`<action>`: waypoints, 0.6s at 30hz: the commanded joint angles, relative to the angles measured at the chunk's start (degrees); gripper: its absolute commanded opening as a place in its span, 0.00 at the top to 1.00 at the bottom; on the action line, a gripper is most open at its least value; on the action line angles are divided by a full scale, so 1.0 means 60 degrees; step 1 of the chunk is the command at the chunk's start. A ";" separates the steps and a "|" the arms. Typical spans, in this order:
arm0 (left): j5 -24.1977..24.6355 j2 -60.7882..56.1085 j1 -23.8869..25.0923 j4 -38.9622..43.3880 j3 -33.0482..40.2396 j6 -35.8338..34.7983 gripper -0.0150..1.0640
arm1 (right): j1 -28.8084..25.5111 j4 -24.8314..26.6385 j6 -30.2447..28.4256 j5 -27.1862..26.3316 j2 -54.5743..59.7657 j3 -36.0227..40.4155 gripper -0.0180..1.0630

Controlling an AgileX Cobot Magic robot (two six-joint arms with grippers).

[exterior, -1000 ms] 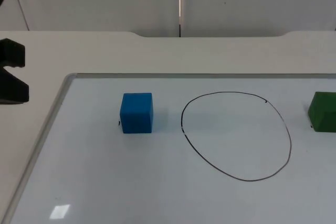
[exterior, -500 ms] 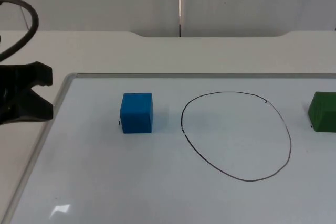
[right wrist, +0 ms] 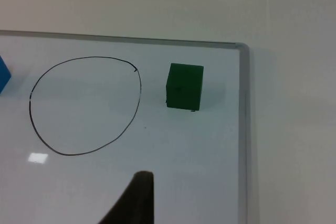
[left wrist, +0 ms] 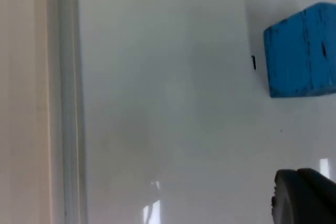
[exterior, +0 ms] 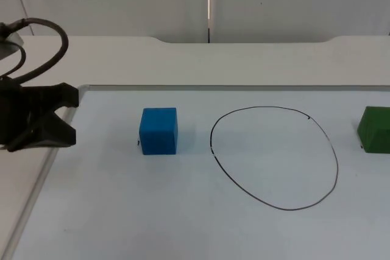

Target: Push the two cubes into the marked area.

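Note:
A blue cube sits on the whiteboard, left of a hand-drawn black oval. Right of the oval, at the picture's edge, rests a green cube. My left gripper hovers shut over the board's left rim, a short way left of the blue cube, with nothing between its fingers. The left wrist view has the blue cube ahead of a black fingertip. From the right wrist, the green cube lies beside the oval, well ahead of my right gripper.
The whiteboard has a raised grey rim along its far edge, and the same rim runs just right of the green cube. Its left rim lies under my left arm. Beyond the board is the white table and the grey wall.
My left gripper has moved right, from the picture's left edge to the board's left rim, nearing the blue cube. Both cubes have stayed put.

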 commanded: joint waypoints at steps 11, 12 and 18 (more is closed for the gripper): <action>-0.0071 0.1338 -0.0782 -0.0154 -0.1305 0.0067 0.99 | -0.0043 0.0024 0.0010 -0.0028 -0.0040 0.0026 0.01; -0.0071 0.1338 -0.0782 -0.0154 -0.1305 0.0067 0.99 | -0.0043 0.0024 0.0010 -0.0028 -0.0040 0.0026 0.01; -0.0684 0.2019 -0.1267 -0.0154 -0.1985 0.0067 0.99 | -0.0043 0.0024 0.0010 -0.0028 -0.0040 0.0026 0.01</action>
